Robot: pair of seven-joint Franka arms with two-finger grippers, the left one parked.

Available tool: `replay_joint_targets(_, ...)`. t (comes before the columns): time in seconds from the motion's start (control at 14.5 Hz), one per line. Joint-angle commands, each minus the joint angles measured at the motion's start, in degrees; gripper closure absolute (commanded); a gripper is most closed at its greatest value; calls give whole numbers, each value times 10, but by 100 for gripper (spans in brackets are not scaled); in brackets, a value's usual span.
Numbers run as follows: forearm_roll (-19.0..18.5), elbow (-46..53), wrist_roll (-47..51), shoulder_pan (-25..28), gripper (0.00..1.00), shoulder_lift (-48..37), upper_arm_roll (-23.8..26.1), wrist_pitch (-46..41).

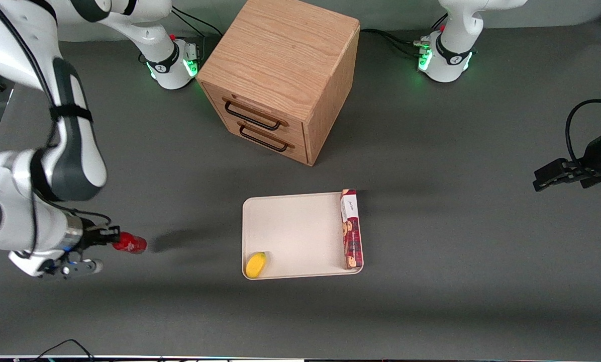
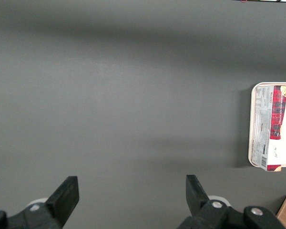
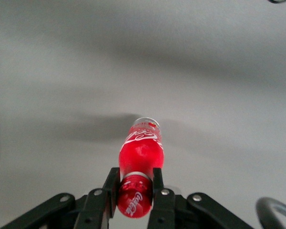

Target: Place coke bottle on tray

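Coke bottle (image 3: 139,157) is pinched at the neck, just below the red cap, by the right gripper (image 3: 133,183); fingers closed snug on both sides. It's carried nearly horizontal, silvery base pointing away from the wrist, and looks clear of the table (image 1: 431,201) (the shadow sits apart from it in the front view, so I read it as lifted, not resting). Neck grip leaves the body free, but the bottle likely needs tipping upright before set-down.

Position: bottle (image 1: 129,243) and gripper (image 1: 104,241) hang at the working arm's end of the table, well apart from the tray (image 1: 300,231).

Tray contents: cookie box (image 1: 351,229) lying along the rim edge toward the parked arm's end, lemon-like yellow fruit (image 1: 256,264) in the corner nearest the front camera on the working arm's side. Middle of the tray is open, so that looks like the target. The fruit is the only thing near the approach line. Wooden drawer cabinet (image 1: 280,80) stands farther from the camera, off the path.
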Motion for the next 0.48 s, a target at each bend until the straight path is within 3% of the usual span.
replay_joint_targets(0.0,-6,18,-17,5,100,-71,13,-104)
replay_joint_targets(0.21,-4,96,36,6,100,-81,70,-218)
replay_joint_targets(0.41,-4,108,201,7,100,-85,166,-245)
